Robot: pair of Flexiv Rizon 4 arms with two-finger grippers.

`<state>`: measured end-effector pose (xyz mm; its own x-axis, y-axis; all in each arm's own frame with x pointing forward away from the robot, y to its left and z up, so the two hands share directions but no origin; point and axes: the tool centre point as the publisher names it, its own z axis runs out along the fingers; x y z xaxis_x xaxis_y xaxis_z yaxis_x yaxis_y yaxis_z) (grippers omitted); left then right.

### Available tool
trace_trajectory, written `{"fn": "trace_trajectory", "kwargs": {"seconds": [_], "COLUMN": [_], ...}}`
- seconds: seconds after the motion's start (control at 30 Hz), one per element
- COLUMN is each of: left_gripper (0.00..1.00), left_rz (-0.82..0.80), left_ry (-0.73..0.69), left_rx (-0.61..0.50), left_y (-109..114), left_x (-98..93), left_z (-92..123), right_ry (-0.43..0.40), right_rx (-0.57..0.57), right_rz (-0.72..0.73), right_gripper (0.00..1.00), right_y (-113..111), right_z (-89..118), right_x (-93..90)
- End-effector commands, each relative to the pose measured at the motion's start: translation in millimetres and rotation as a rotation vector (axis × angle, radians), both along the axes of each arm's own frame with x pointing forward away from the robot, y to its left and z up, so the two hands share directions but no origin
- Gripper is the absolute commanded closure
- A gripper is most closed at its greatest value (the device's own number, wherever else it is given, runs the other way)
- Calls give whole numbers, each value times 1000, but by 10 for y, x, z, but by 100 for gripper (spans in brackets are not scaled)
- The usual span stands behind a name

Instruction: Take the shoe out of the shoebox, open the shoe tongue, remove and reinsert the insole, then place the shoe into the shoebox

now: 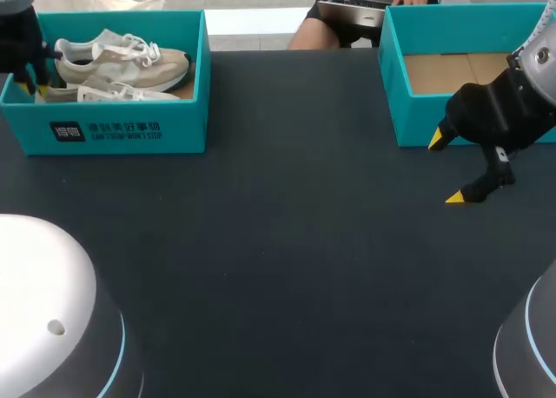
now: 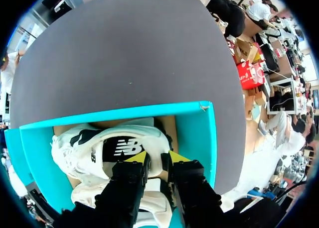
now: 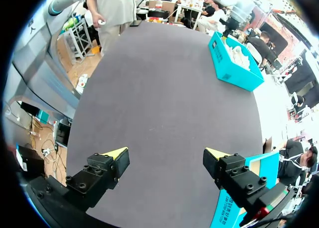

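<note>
Inside the left shoebox (image 1: 130, 129) the shoe (image 1: 130, 59) is not yet lifted out, a grip by the left jaws at its heel cannot be told, and the right jaws are spread wide, empty.

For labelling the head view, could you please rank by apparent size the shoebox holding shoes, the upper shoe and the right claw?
1. shoebox holding shoes
2-3. upper shoe and right claw: look alike, and the claw is nearer the camera, so unranked.

the shoebox (image 1: 113, 133) is teal, the shoe (image 1: 130, 59) beige and white, the table (image 1: 287, 242) dark grey, the right gripper (image 1: 447, 167) black, yellow-tipped.
</note>
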<state>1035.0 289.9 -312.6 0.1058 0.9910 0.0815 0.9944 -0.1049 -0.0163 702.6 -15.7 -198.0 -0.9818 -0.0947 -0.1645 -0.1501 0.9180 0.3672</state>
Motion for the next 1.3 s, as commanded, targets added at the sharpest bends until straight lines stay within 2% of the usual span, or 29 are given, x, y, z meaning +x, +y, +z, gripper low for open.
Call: {"fn": "trace_trajectory", "kwargs": {"seconds": [0.03,0.5,1.03,1.1,1.13,1.17,1.23,1.3], "left_gripper": [67,61,55,59,67,81,100,100], "left_rz": [-6,5,-1,4,5,12,7,1], "left_ry": [-3,-1,-7,0,1,5,16,12], "left_rx": [-4,2,2,10,15,17,41,60], "left_y": [-3,50,56,64,65,70,77,94], "left_x": [-35,10,6,3,6,16,26,27], "left_z": [16,-39,-355,-383,-392,-404,-399,-350], "right_ry": [1,1,1,1,1,1,1,1], "right_rx": [-1,-1,-1,-1,-1,-1,-1,-1], "right_rz": [0,0,0,0,0,0,0,0], "right_gripper": [0,0,0,0,0,0,0,0], "right_y": [6,6,6,6,6,6,6,6], "right_z": [-12,-12,-12,-12,-12,-12,-12,-12], "right_x": [9,9,9,9,9,9,9,9]}}
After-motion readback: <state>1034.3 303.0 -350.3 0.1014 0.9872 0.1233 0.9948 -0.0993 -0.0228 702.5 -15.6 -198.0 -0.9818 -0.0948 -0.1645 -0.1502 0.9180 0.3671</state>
